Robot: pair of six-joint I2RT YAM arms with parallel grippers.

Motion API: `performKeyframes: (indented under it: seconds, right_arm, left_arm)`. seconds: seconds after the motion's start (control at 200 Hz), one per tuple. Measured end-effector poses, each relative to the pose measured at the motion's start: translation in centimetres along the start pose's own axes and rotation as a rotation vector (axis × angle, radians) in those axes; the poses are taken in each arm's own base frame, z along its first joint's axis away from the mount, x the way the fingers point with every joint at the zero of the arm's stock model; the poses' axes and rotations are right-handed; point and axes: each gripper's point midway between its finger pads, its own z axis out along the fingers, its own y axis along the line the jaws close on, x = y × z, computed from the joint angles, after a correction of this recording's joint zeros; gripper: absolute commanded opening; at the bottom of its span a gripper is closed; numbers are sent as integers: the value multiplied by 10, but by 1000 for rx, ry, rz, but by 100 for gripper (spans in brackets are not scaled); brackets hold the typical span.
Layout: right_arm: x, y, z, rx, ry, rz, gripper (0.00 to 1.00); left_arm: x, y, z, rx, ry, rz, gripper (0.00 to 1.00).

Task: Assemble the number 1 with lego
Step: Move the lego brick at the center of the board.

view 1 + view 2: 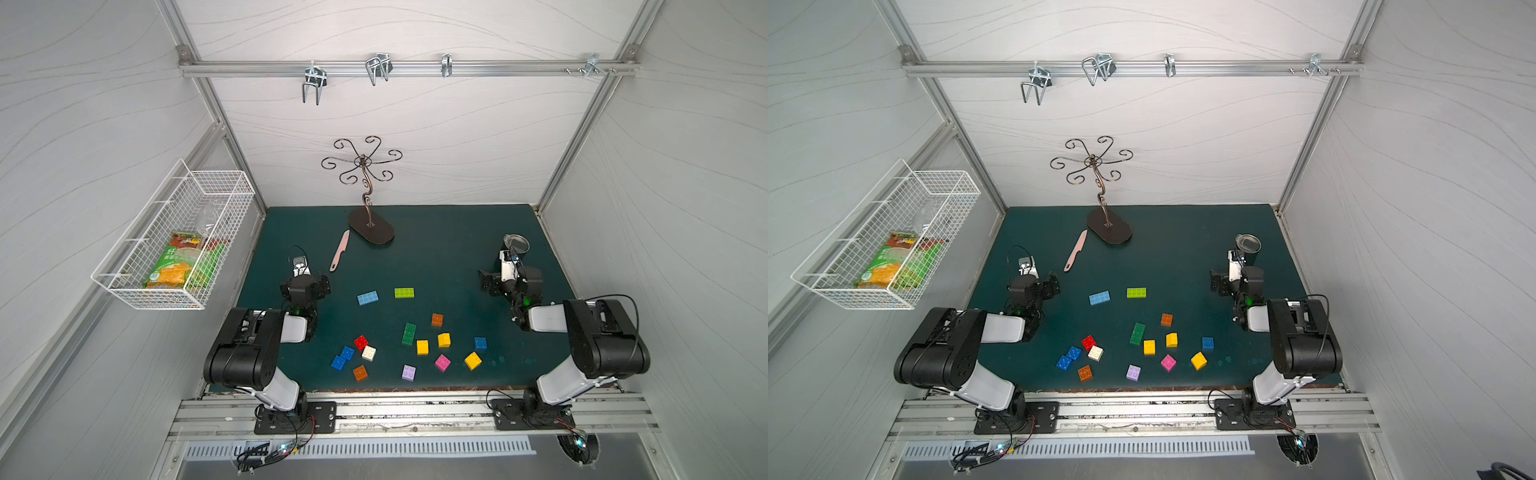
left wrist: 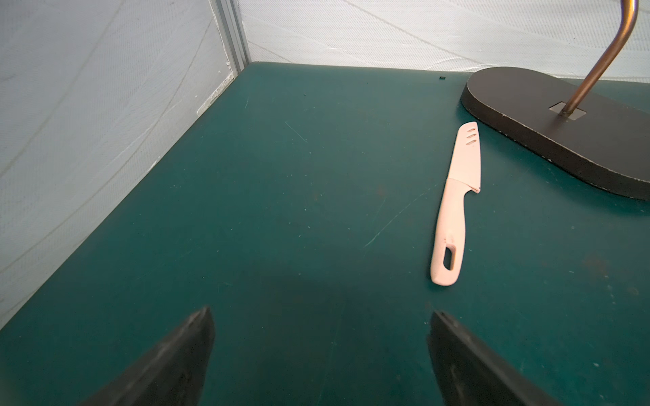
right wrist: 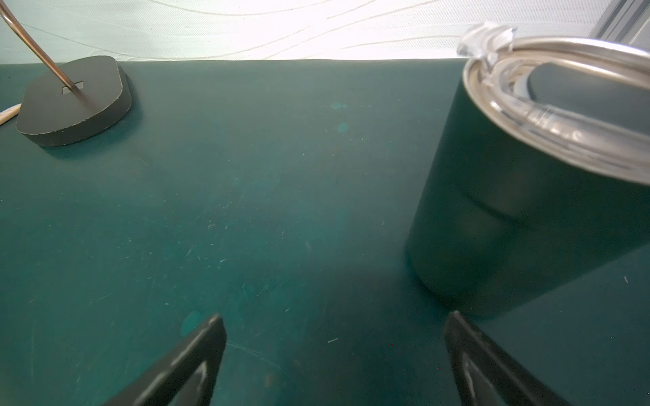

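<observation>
Left gripper (image 2: 322,311) and right gripper (image 3: 336,314) both hang spread wide and empty above the green mat (image 1: 457,257); the lego (image 1: 422,347) lies scattered loose between the arms, toward the front edge, seemingly none joined, clear of both tools

Fifteen lego bricks (image 1: 422,347), twelve square and three long, share the scene with one pink knife (image 1: 340,250), one scrolled metal stand (image 1: 380,232), one lidded tumbler (image 3: 510,218) and one wire basket (image 1: 220,183).
</observation>
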Motion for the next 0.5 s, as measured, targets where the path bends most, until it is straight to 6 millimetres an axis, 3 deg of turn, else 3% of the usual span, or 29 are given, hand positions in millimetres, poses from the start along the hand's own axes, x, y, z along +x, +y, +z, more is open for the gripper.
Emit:
performKeyframes:
  seconds: [0.37, 0.5]
  right_arm:
    - [0, 0, 0, 0, 0, 0, 99]
    - [2, 6, -2, 15, -13, -34, 99]
  left_arm:
    - [-1, 1, 0, -3, -4, -2, 100]
    - [-1, 4, -10, -18, -51, -8, 100]
